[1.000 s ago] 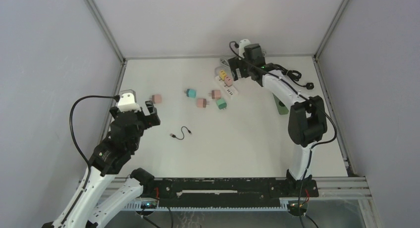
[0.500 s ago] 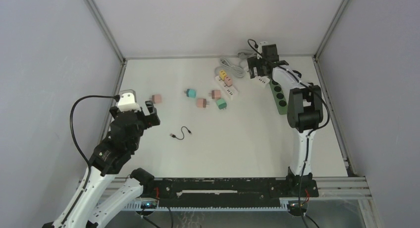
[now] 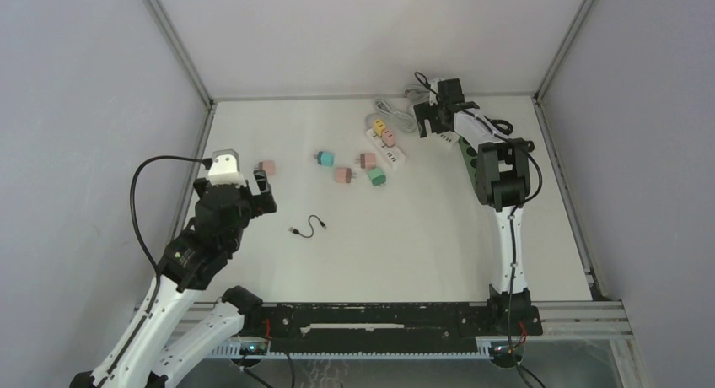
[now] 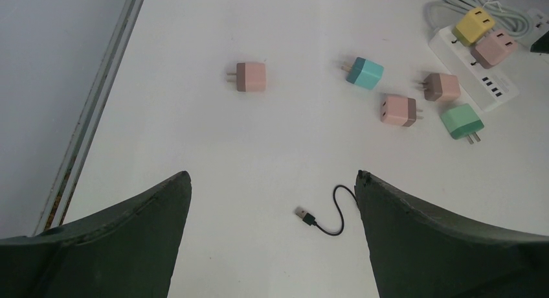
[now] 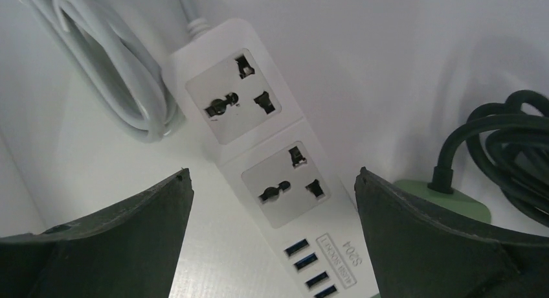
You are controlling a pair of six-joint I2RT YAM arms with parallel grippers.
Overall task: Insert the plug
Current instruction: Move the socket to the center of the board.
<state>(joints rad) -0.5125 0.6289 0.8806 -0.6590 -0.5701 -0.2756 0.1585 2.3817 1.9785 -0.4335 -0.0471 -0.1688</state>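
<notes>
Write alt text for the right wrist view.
A white power strip with two empty universal sockets and a row of USB ports lies diagonally beneath the open right end effector, which holds nothing. A coiled white cable sits upper left; a green power strip with a black cord shows at right.

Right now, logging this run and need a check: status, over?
Left gripper fingers open, empty. Right gripper fingers open above white power strip, both sockets vacant. Pink plug loose on table, nothing blocking sockets.
</notes>
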